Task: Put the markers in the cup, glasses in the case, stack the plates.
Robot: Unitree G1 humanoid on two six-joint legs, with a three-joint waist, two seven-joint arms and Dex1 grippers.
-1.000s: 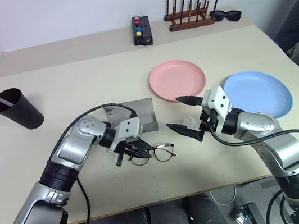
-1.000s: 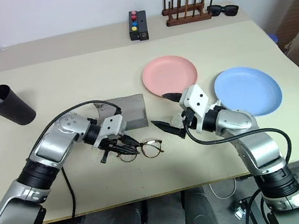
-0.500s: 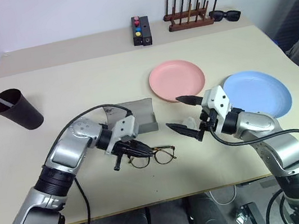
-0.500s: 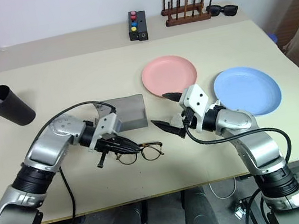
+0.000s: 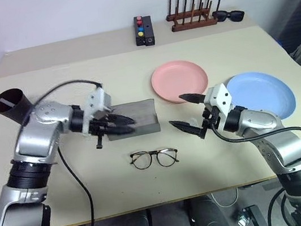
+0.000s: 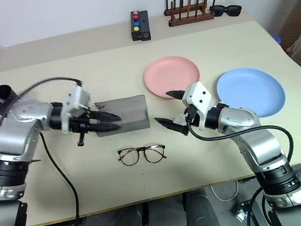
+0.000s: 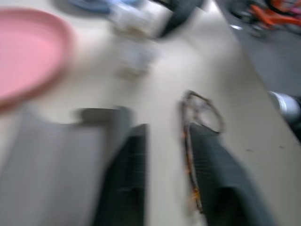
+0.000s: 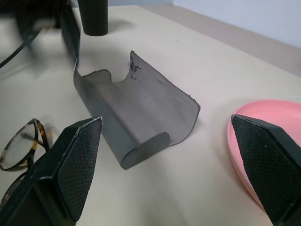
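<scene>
1. The step in hand looks like the glasses-into-case one. The glasses (image 5: 154, 159) lie folded on the table (image 5: 233, 54), just in front of the open grey case (image 5: 140, 118), and nothing is touching them.

2. The left gripper (image 5: 119, 125) hangs over the case's near edge. In the left wrist view its two fingers stand apart with nothing between them, the glasses frame visible on the table past them, so it's released and empty.

3. The right gripper (image 5: 184, 111) sits between the case and the pink plate (image 5: 179, 80), jaws spread wide, holding nothing. Its wrist view looks straight into the case (image 8: 136, 117), with the glasses off to one side.

4. Next move, as a guess: one gripper needs to come down on the glasses and pinch them at the bridge or a temple. The frame is thin and lies flat, so the grip has to be low and careful. Then lift and set them into the case's curved trough. The arms are already folded for the lid to shut.

5. The rest: a marker already pokes out of the black cup (image 5: 10, 104) at the table's left side. The pink plate and blue plate (image 5: 262, 93) lie side by side, not stacked yet.
</scene>
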